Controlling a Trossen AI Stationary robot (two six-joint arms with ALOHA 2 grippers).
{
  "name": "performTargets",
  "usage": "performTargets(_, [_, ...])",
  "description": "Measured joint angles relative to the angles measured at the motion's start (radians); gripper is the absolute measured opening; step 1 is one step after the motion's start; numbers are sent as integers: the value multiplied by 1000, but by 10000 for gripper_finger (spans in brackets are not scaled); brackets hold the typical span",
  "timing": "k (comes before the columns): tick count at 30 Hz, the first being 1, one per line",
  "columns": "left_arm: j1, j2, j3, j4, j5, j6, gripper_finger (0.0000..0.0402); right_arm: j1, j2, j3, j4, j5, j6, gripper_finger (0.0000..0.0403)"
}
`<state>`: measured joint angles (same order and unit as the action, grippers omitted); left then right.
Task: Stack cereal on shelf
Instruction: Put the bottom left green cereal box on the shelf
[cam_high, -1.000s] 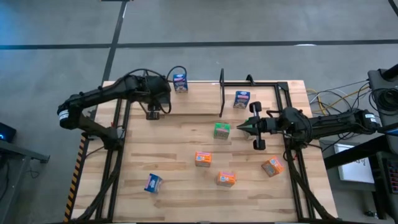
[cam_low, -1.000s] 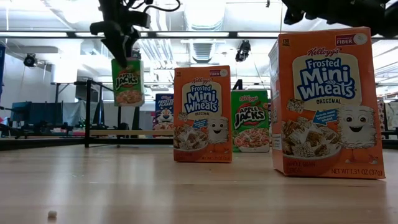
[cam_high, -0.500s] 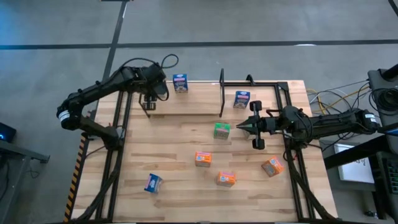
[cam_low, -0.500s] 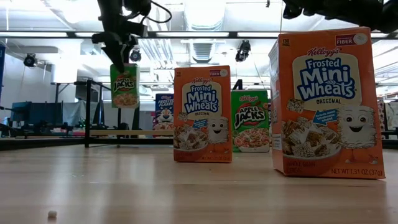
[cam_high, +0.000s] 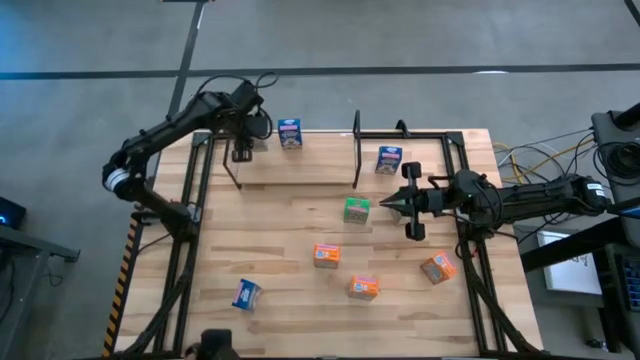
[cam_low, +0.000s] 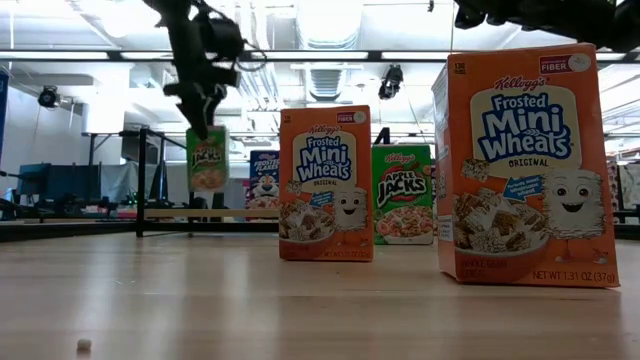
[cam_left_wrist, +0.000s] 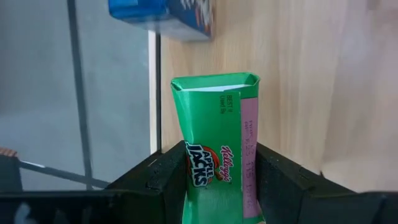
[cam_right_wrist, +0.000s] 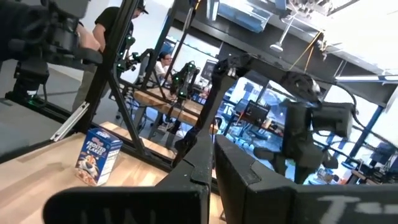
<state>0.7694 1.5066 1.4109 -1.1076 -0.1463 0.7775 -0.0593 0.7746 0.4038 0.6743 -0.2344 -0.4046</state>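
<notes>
Green cereal box (cam_left_wrist: 214, 149) clamped by left gripper (cam_left_wrist: 214, 180) (above shelf (cam_high: 300, 172)); right gripper (cam_high: 388, 204) clenched.

One camera hangs overhead and looks down at a slant, taking in the whole wooden table (cam_high: 290, 250) and both arms. A second sits at tabletop level, looking flat across the boards into the room behind, so close to one orange box (cam_low: 528, 165) that it fills much of that picture. The left wrist camera looks down past its own fingers, very near a green box (cam_left_wrist: 219, 162) that the low camera also sees hanging (cam_low: 207, 158). The right wrist camera looks level across the table toward a blue box (cam_right_wrist: 98, 156) and the room beyond.
</notes>
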Motion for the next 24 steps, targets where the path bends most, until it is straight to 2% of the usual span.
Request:
performTargets(8, [42, 78, 0, 45, 0, 31, 144, 0, 0, 0, -7, 0, -3, 9])
performTargets(24, [51, 101, 0, 84, -1, 37, 145, 0, 0, 0, -12, 0, -7, 9])
